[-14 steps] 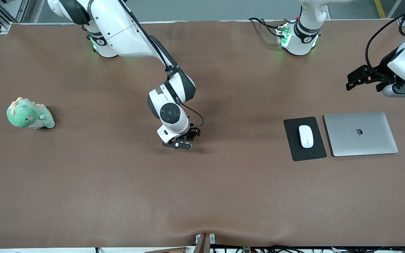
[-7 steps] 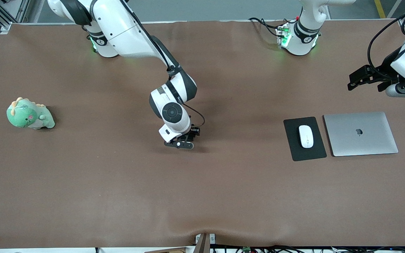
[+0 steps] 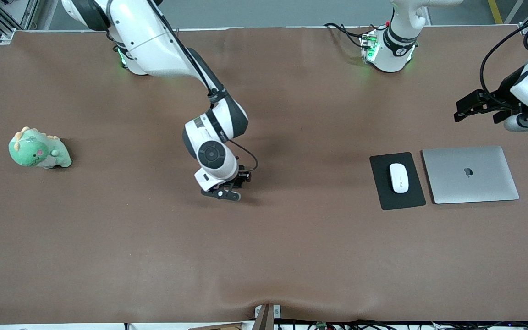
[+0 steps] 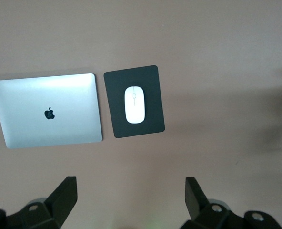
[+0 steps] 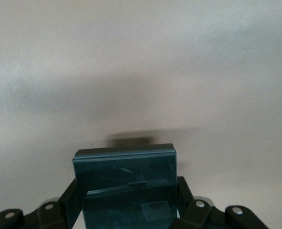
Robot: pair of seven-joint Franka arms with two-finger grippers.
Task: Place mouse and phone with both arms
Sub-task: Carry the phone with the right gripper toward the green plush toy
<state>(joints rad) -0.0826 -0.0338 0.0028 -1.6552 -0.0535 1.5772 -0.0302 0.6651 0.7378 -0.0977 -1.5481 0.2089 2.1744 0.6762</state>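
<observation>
The white mouse [image 3: 398, 178] [image 4: 134, 104] lies on a flat black pad [image 3: 385, 192] [image 4: 153, 81], toward the left arm's end of the table. My left gripper [image 3: 468, 107] [image 4: 131, 195] hangs open and empty over the table, above the laptop's edge nearest the robots' bases. My right gripper [image 3: 223, 191] [image 5: 126, 202] is low over the middle of the table. It is shut on the phone [image 5: 125, 181], a dark glossy slab that stands on edge between its fingers [image 5: 70, 200]. In the front view the hand hides the phone.
A closed silver laptop [image 3: 470, 174] [image 4: 48, 109] lies beside the black pad, at the left arm's end. A green dinosaur plush [image 3: 38, 149] sits at the right arm's end. Brown cloth covers the whole table [image 3: 264, 256].
My right gripper has moved a little toward the right arm's end of the table. The left gripper has shifted slightly. Mouse, pad and laptop have not moved.
</observation>
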